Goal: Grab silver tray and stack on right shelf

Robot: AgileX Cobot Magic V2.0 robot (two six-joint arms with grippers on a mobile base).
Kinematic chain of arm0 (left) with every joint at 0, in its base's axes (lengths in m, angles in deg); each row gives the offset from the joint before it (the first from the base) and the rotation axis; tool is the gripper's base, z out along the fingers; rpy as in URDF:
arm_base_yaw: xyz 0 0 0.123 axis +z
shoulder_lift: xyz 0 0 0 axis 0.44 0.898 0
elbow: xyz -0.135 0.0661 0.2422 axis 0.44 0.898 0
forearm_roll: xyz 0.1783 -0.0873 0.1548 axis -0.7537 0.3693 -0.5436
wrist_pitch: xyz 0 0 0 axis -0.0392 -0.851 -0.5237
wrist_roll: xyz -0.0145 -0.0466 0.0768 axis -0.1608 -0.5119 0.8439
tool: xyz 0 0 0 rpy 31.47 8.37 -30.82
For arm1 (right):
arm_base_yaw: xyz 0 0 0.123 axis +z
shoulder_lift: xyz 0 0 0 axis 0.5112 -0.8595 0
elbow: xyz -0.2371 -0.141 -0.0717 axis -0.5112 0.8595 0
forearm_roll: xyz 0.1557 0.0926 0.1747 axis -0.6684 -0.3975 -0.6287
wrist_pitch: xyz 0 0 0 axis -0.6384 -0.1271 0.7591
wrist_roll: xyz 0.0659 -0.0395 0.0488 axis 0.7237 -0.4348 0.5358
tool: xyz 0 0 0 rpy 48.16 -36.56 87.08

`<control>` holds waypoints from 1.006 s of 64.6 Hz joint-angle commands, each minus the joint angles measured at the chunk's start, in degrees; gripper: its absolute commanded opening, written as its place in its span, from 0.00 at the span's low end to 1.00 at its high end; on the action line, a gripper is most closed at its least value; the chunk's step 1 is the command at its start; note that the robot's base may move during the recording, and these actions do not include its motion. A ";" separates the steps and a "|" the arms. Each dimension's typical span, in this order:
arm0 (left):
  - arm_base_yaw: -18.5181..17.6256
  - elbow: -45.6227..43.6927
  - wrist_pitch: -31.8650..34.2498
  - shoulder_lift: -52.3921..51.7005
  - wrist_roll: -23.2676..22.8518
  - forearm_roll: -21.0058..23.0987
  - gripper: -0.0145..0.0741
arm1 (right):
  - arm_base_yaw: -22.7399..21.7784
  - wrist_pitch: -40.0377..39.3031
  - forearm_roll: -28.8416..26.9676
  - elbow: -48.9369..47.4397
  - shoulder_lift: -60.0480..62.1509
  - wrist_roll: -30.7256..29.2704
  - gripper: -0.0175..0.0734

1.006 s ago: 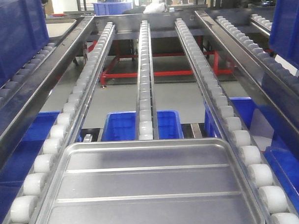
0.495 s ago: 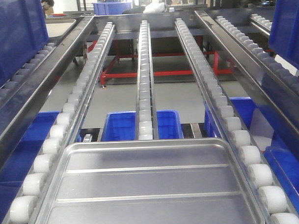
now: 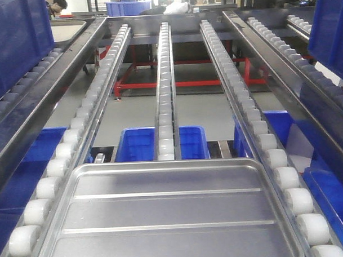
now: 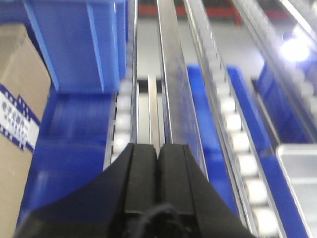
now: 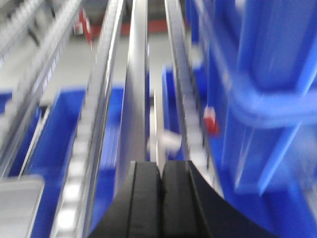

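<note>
1. The left gripper [image 4: 158, 148] has its black fingers pressed together with nothing between them; it hangs over a steel rail, with a cardboard box [image 4: 15, 124] on its left.
2. The right gripper [image 5: 161, 166] is likewise closed on nothing; its view is blurred, with a blue crate [image 5: 267, 74] just to its right.
3. The silver tray [image 3: 169, 219] lies flat on the near end of the middle shelf [image 3: 166, 95], between the outer lanes of white rollers [image 3: 286, 178]; its two ridges run crosswise; its near edge is out of frame.
4. Blue bins [image 3: 139, 145] sit below the lanes, just beyond the tray's far rim.
5. Farther off, a red frame [image 3: 187, 83] stands on the floor; a person's head [image 3: 58, 4] shows at the top left.
</note>
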 commanded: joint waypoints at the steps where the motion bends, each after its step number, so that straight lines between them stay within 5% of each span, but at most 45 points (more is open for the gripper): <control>1: -0.15 -7.13 -2.73 6.28 0.07 0.42 0.06 | 0.09 5.34 -2.74 -5.96 -5.58 -0.67 0.25; 9: -0.15 -15.70 -14.56 16.33 0.07 0.52 0.06 | 0.09 19.72 -5.37 -11.95 -13.91 -0.67 0.25; 16: -0.15 -19.77 -20.93 22.96 0.07 2.00 0.06 | 0.09 24.44 -5.42 -13.73 -17.93 -0.67 0.25; 39: -0.15 -22.49 -23.03 36.53 0.07 14.60 0.06 | 0.09 29.00 -8.93 -15.32 -21.65 -2.32 0.25; 53: -1.43 -24.83 -19.76 40.96 -3.26 12.65 0.06 | 0.09 26.62 -9.13 -17.92 -28.90 -1.88 0.26; 65: -10.97 -24.96 -16.93 43.39 -15.09 4.26 0.06 | 2.56 23.68 -9.13 -21.04 -34.41 0.76 0.28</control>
